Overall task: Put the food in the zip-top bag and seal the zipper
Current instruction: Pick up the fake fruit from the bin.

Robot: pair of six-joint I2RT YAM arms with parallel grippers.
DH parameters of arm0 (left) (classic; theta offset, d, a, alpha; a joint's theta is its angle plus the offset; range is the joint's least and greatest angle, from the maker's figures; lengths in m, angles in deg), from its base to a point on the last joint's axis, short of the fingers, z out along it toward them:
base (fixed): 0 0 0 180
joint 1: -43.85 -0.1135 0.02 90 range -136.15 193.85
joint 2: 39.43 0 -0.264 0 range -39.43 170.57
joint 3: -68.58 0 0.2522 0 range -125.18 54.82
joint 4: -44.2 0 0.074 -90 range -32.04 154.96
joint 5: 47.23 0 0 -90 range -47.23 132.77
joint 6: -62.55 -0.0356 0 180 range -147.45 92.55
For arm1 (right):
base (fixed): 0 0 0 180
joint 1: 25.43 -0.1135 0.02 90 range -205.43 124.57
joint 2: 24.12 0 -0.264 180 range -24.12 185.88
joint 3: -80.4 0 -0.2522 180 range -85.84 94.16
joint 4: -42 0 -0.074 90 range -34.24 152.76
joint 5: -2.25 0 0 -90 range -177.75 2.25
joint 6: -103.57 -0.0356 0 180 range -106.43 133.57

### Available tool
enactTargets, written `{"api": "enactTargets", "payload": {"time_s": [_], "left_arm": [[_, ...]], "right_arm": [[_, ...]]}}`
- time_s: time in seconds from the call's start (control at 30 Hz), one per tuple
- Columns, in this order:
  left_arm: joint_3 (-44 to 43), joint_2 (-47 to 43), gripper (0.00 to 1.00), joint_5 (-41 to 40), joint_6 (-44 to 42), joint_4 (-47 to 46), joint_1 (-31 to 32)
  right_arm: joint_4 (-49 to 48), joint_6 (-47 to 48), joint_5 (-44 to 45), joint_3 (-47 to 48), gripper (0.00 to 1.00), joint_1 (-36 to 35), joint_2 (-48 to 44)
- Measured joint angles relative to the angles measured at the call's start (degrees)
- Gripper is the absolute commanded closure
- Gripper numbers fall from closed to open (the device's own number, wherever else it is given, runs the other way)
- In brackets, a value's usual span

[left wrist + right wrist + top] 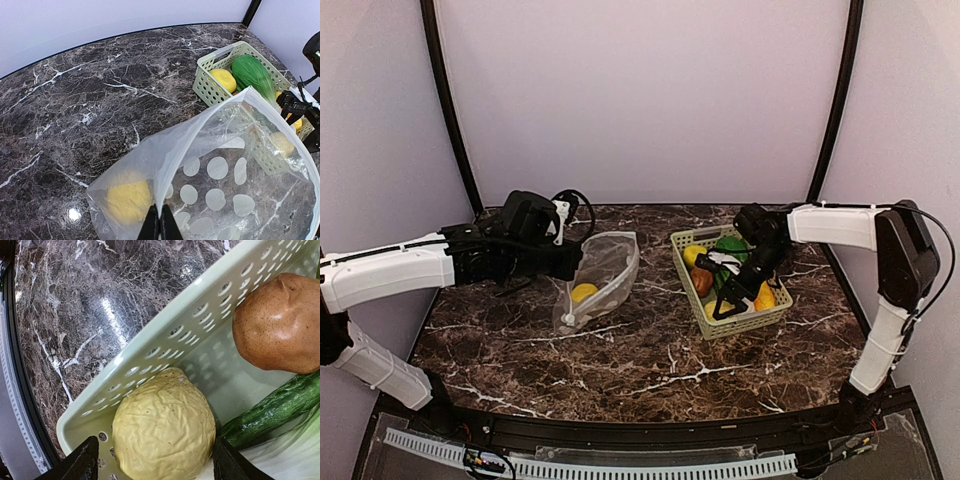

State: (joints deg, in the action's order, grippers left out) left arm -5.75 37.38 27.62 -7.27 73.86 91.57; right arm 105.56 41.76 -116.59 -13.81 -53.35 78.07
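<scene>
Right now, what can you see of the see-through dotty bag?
The zip-top bag is clear, thin, crinkly plastic printed with white dots. It lies slanted on the marble table, left of the green basket, with its mouth held open. The left fingers are shut on its mouth edge. One yellow round food piece sits inside, near the bottom.

1 zip bag (610, 262), 1 bskt (752, 321)

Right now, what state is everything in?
Bag, mouth held open.
Zipper, unsealed.
Yellow piece, inside the bag.
Basket, holding several food pieces.
Pale ball, in the basket, not yet gripped.
Left gripper, shut on the bag's edge.
Right gripper, open around the pale ball.
</scene>
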Motion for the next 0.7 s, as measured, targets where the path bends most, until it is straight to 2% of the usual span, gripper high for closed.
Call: {"api": "enactTargets", "payload": {"time_s": [0.17,0.4,0.7], "left_arm": [[0.0,0.0,0.99,0.3,0.2,0.0,0.0],[0.2,0.0,0.99,0.8,0.5,0.0,0.0],[0.3,0.0,0.99,1.3,1.0,-0.9,0.0]], "right_arm": [[-0.4,-0.2,0.2,-0.3,0.24,0.0,1.6],[-1.1,-0.7,0.4,-0.3,0.40,-0.1,2.5],[0.9,-1.1,2.0,1.1,0.46,-0.1,1.1]]}}
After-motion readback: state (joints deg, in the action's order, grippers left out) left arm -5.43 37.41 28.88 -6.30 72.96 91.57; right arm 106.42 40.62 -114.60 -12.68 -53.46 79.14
